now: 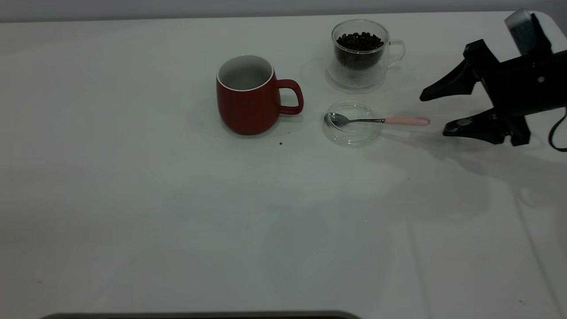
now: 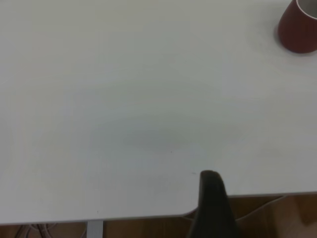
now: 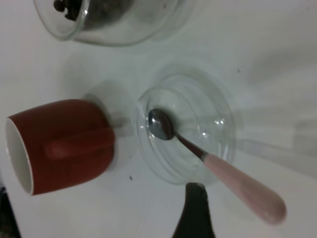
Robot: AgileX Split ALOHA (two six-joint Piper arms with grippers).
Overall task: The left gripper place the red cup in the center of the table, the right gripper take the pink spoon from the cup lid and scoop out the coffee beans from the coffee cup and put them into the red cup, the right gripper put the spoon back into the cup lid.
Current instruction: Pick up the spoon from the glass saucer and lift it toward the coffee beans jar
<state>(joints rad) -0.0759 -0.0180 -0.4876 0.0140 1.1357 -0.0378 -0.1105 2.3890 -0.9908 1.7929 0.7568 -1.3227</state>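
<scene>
The red cup [image 1: 246, 99] stands upright near the table's middle with its handle toward the right; it also shows in the left wrist view [image 2: 298, 27] and the right wrist view [image 3: 59, 144]. The glass coffee cup [image 1: 359, 53] holds coffee beans [image 1: 359, 41]. The clear cup lid [image 1: 352, 133] lies in front of it, and the pink spoon [image 1: 381, 120] rests with its bowl in the lid [image 3: 198, 104]. My right gripper [image 1: 433, 114] is open and empty, just right of the spoon's handle end [image 3: 247, 191]. Of my left gripper only one finger [image 2: 212, 198] shows, at the table's edge, far from the red cup.
A small dark crumb [image 1: 281, 143] lies on the white table in front of the red cup. The table's rounded edge [image 2: 148, 215] runs below the left finger. A dark strip [image 1: 199, 315] lines the front edge.
</scene>
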